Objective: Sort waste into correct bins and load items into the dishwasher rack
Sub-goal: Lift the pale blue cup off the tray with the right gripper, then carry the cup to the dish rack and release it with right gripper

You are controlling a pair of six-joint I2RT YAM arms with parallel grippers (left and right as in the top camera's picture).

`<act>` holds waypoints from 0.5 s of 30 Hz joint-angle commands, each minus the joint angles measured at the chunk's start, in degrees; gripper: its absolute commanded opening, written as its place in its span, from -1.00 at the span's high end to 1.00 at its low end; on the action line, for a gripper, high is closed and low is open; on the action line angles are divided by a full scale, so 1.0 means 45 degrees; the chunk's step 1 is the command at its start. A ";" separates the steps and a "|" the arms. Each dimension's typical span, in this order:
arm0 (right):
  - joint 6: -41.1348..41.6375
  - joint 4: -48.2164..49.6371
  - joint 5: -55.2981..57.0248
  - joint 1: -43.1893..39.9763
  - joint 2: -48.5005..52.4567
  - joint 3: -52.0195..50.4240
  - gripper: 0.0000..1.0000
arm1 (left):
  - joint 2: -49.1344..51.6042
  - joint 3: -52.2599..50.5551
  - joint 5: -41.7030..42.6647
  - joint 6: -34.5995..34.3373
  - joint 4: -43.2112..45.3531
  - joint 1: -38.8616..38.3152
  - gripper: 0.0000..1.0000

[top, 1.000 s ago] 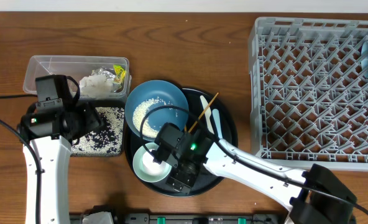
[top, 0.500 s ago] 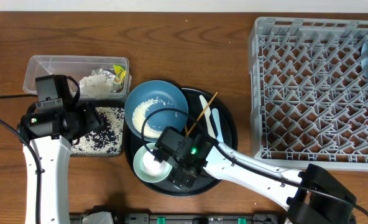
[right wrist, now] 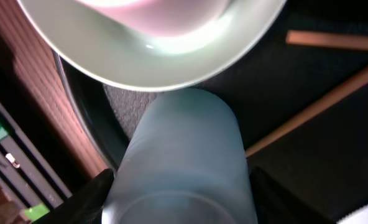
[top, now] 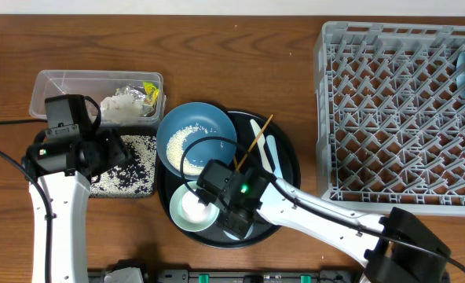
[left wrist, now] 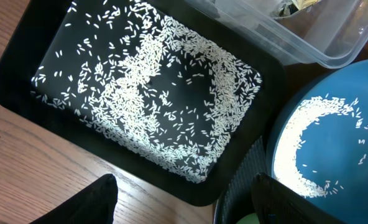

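- Right gripper point(right wrist: 181, 205) straddles a small whitish plastic cup point(right wrist: 178, 149) lying on the large round black tray point(top: 289, 177); whether its fingers clamp it cannot be told.
- Left gripper point(left wrist: 187, 199) hangs with fingers spread, empty, above the shallow black rectangular tray point(left wrist: 19, 84) of white rice grains point(left wrist: 147, 106).

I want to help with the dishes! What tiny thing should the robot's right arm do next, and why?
Probably lift the whitish cup off the tray. It lies on its side between the right fingers beside the pale-green bowl, though I can't tell whether they grip it.
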 commanded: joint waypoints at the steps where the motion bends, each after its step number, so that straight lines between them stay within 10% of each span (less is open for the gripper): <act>1: 0.0097 -0.0248 0.0500 -0.0413 -0.0539 0.1030 0.17 | 0.0058 0.0078 -0.0151 -0.0068 -0.0019 0.0034 -0.42; 15: 0.0602 -0.1127 0.1010 -0.5872 -0.3891 0.2647 0.15 | 0.0058 0.0078 -0.0151 -0.0068 -0.0019 0.0034 -0.41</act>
